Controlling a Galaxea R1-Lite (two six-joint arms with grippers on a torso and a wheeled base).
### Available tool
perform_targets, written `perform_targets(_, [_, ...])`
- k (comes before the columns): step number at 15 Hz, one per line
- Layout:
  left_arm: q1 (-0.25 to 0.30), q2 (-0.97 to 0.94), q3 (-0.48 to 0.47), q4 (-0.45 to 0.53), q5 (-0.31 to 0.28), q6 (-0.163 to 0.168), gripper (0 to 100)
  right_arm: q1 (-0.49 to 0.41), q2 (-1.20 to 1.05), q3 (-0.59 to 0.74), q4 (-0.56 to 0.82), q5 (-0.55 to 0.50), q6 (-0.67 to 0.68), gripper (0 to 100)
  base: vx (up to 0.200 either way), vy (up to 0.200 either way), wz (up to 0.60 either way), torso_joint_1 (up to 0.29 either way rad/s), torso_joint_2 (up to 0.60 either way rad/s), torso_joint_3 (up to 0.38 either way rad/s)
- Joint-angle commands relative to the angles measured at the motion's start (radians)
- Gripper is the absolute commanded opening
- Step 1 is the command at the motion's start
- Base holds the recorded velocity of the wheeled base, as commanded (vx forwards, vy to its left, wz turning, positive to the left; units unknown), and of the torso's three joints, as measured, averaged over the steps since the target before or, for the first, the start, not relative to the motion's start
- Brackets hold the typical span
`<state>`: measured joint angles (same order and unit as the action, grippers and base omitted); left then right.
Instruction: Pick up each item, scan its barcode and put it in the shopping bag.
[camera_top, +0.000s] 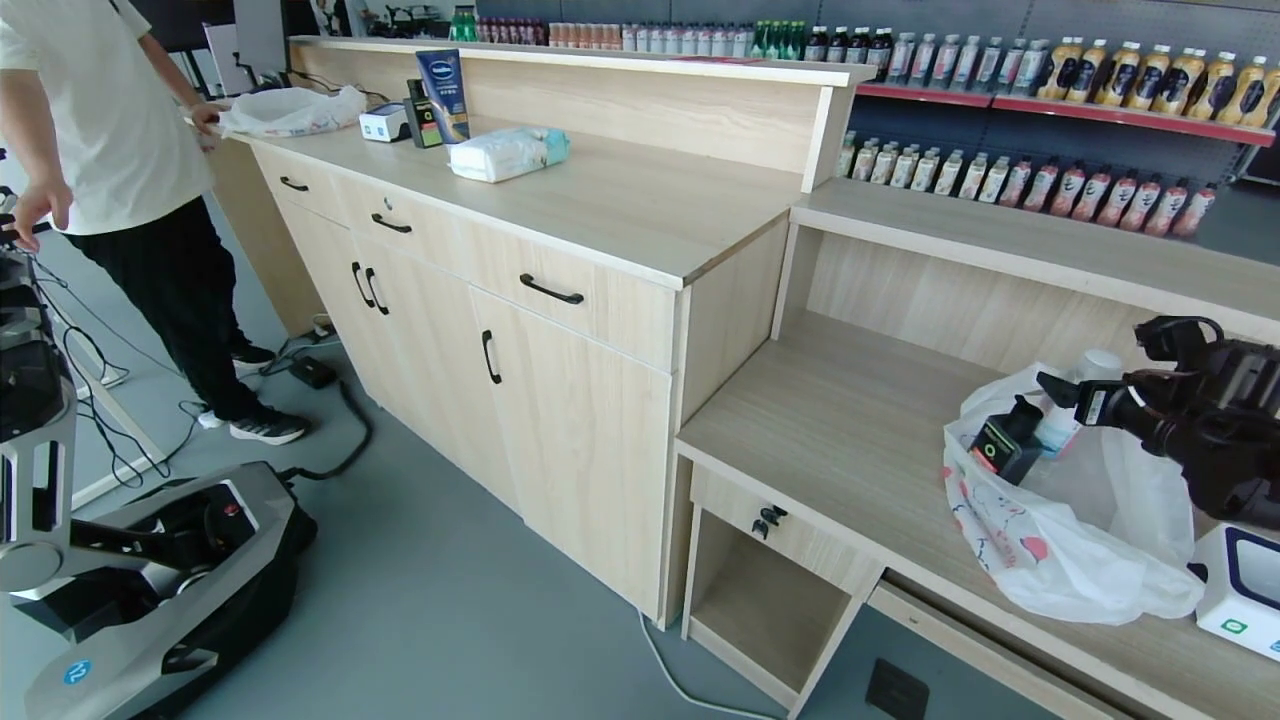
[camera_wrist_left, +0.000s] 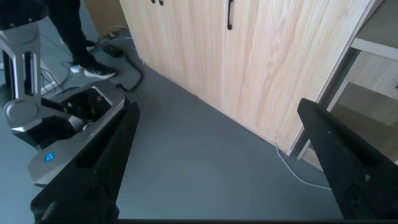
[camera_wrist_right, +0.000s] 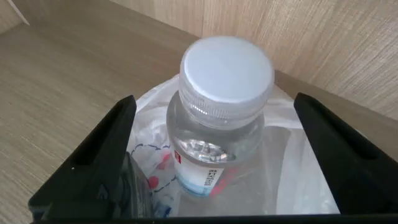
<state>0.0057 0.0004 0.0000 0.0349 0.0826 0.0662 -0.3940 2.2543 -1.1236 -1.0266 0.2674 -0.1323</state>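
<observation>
A tall wooden surface (camera_top: 600, 200) with drawers and cupboard doors is running from the far left toward the middle. A low surface (camera_top: 830, 420) is sitting beside it on the right. Behind both, shelves (camera_top: 1060, 100) are carrying rows of drink bottles.

On the low surface at the near right, the white shopping bag (camera_top: 1060, 540) is lying with its mouth open. The right hand (camera_wrist_right: 214, 106) is hanging at the bag's mouth with its fingers spread wide. The clear bottle (camera_wrist_right: 217, 124) with a white cap is standing upright inside the bag between those fingers, and neither finger is touching it. A black bottle with a green ring (camera_top: 1003, 448) is leaning in the left part of the bag, just beside the clear bottle. A white device with a dark screen (camera_top: 1240, 590) is sitting on the low surface right of the bag.

The left hand (camera_wrist_left: 217, 109) is hanging over the grey floor (camera_wrist_left: 205, 155) near the cupboard fronts, with its fingers spread and nothing between them.

On the tall surface, far to the left, several items are waiting. They are a second plastic bag (camera_top: 290, 110), a white pack of tissues (camera_top: 508, 153), an upright blue tube (camera_top: 443, 95), a second black bottle (camera_top: 423, 118) and a small white unit (camera_top: 385, 122). The tube, the second black bottle and the small white unit are standing close together, with the tissue pack lying near them on the right.
</observation>
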Motion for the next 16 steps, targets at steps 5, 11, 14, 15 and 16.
perform_targets(5, [0.0, 0.0, 0.0, 0.0, 0.0, 0.0, 100, -0.02, -0.349, 0.087, 0.115, 0.009, -0.067, 100, 0.0, 0.0, 0.0, 0.0, 0.0, 0.0])
perform_targets(11, [0.0, 0.0, 0.0, 0.0, 0.0, 0.0, 100, -0.04, -0.825, 0.265, 0.447, -0.001, -0.234, 100, 0.0, 0.0, -0.4, -0.001, 0.0, 0.002])
perform_targets(14, [0.0, 0.0, 0.0, 0.0, 0.0, 0.0, 100, -0.123, -0.881, 0.262, 0.615, -0.109, -0.265, 100, 0.0, 0.0, -0.6, 0.005, 0.0, 0.001])
perform_targets(15, [0.0, 0.0, 0.0, 0.0, 0.0, 0.0, 100, -0.166, -0.866, 0.257, 0.652, -0.142, -0.262, 100, 0.0, 0.0, -0.6, -0.002, 0.0, -0.007])
perform_targets(16, [0.0, 0.0, 0.0, 0.0, 0.0, 0.0, 100, -0.212, -0.826, 0.245, 0.669, -0.163, -0.262, 100, 0.0, 0.0, -0.6, 0.002, 0.0, 0.012])
